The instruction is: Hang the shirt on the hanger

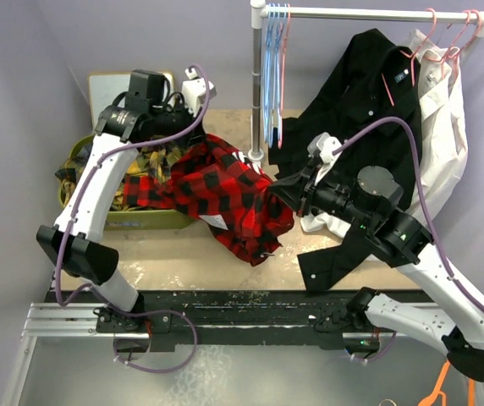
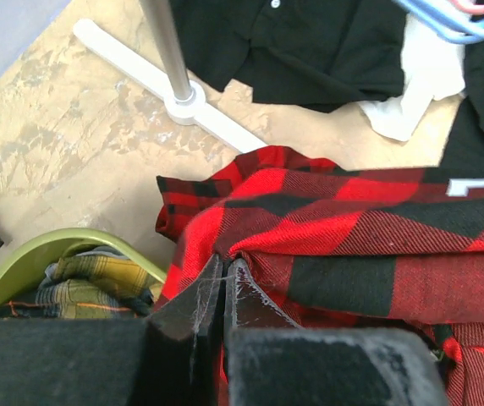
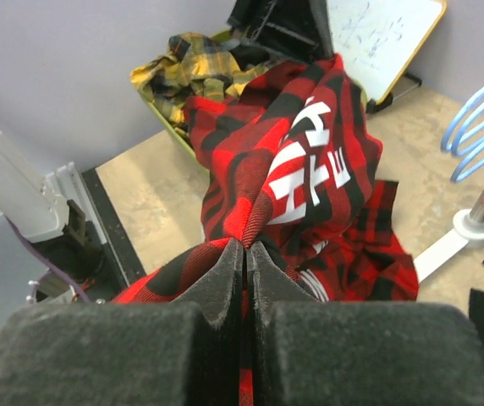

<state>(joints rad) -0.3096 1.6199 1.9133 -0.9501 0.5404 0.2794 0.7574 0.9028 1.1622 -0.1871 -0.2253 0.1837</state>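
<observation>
Fabric of the red-and-black buffalo-check flannel shirt (image 1: 225, 194) is pinched by both arms. The left gripper (image 2: 225, 272) is seen closed on a fold at the shirt's far edge, with cloth bunched between its dark foam pads. The right gripper (image 3: 247, 252) is likewise clamped shut on a red fold at the shirt's right side, and the cloth is drawn up from it toward the left arm. The shirt is spread in a crumpled band across the middle of the tan table (image 1: 183, 254), between the two grippers, and its left part is draped over the rim of an olive-green plastic bin (image 1: 145, 220). White block lettering (image 3: 310, 161) on a dark patch is exposed in the right wrist view.

A yellow-green plaid cloth (image 1: 136, 161) is heaped in the bin. From the middle to the right, a white metal garment rail (image 1: 369, 13) is set up on a pole. The thin pink wire hanger (image 1: 283, 59) is hung near the rail's left end, just beside a cluster of light blue wire hangers (image 1: 269, 68), well apart from the shirt. A plain black shirt (image 1: 360, 101) and a white shirt (image 1: 441, 106) are hung further right on the rail.
</observation>
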